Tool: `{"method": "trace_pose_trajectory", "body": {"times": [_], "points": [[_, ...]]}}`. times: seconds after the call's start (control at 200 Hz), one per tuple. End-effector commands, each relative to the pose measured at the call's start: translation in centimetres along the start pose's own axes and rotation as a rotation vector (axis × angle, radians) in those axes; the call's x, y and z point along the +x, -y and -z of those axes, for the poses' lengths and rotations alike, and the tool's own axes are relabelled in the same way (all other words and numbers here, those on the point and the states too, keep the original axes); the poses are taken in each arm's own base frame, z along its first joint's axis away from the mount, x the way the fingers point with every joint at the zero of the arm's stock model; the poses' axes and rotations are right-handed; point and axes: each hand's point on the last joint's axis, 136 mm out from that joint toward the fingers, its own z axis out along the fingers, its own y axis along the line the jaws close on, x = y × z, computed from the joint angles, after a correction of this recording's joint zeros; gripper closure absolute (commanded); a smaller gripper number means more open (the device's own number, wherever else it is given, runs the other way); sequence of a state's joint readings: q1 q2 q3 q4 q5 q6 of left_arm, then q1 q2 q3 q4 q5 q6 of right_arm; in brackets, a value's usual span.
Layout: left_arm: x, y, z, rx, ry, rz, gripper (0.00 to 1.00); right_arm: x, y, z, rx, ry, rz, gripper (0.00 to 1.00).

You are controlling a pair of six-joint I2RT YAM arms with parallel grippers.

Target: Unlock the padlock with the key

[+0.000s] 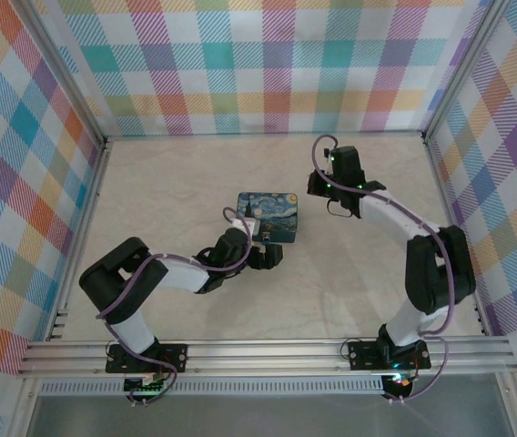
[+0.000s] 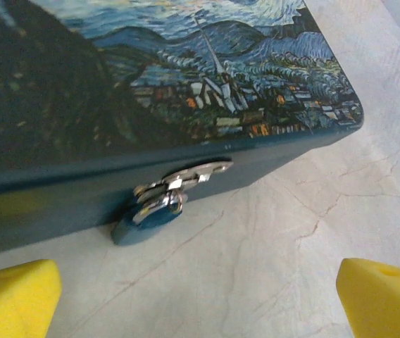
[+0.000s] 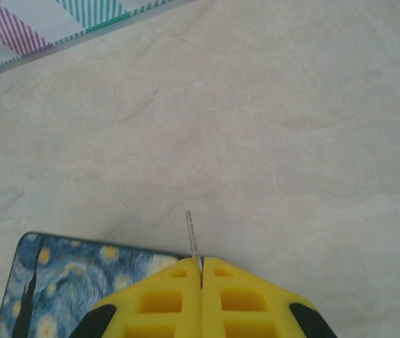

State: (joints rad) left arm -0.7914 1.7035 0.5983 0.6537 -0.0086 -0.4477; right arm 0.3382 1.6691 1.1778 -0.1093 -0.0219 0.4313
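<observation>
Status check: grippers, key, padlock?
Left gripper open, facing padlock on tin. Right gripper shut on key, beside tin. Key not yet at padlock; left gripper sits in front of it.

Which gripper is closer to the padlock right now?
Left. The left gripper hangs open just in front of the padlock on the near side of the tin. The right gripper, shut on the key, is off to that tin's right.

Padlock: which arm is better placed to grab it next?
Probably left: the left fingers stand open facing the padlock on the tin's side; the right fingers are shut on the key.
</observation>
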Motion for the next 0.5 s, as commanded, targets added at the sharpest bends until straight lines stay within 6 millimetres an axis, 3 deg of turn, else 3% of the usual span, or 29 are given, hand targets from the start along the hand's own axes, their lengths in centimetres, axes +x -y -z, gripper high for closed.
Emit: {"method": "trace_pose_trajectory", "body": {"times": [0.0,0.23,0.495], "points": [[-1.7,2.0,-0.9,0.068,0.070,-0.047,0.00,-1.4,0.0,-1.1,0.000,0.022,0.026,1.00],[-1.1,1.6,-2.6,0.062,0.072,-0.072,0.00,-1.3,0.6,-4.0,0.018,-0.003,0.027,1.00],[-0.5,3.1,-3.6,0.149,0.045,-0.124,0.02,0.3,0.9,-6.1,0.002,-0.064,0.015,1.00]]}}
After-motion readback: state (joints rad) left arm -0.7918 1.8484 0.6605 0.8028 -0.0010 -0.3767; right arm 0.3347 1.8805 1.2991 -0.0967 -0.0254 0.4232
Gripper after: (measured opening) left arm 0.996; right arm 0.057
